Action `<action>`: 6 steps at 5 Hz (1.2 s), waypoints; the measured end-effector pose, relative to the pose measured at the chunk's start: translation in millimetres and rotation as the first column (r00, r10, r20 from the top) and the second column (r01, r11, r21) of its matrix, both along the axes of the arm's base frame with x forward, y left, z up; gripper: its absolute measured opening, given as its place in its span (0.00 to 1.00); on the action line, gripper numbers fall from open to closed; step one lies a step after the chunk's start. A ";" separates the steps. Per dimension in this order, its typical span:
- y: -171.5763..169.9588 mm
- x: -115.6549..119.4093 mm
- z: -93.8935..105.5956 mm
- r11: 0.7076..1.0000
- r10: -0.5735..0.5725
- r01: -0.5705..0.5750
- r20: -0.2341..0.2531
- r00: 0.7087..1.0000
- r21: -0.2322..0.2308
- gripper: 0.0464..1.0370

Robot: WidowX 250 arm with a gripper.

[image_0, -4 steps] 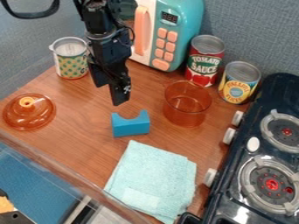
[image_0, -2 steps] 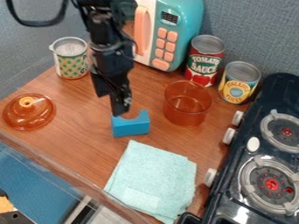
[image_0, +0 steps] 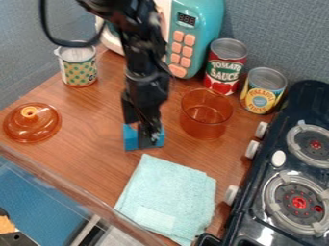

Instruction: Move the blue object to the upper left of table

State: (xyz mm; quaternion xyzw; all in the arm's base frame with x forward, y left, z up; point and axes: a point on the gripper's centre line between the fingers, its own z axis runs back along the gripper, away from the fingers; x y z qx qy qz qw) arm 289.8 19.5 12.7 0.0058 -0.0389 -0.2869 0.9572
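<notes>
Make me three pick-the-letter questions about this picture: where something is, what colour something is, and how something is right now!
1. Where is the gripper?
A) At the blue block
B) At the stove
C) At the towel

2. What colour is the round lid with a knob?
A) Green
B) Purple
C) Orange

3. How is the see-through pot?
A) Tipped on its side
B) Standing up, with no lid on
C) Upside down

Answers:
1: A, because the gripper's low end is right in front of the block.
2: C, because the lid is see-through orange all around.
3: B, because its round open top faces up and the lid lies apart on the table.
</notes>
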 end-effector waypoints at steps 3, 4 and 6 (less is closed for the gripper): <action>3.3 4.6 -24.7 0.999 -0.015 0.017 -0.032 0.999 0.047 0.91; 7.4 6.5 -25.0 0.999 0.004 -0.003 -0.018 1.000 0.050 0.61; 9.0 4.2 -26.7 0.998 0.011 -0.010 -0.012 1.000 0.061 0.26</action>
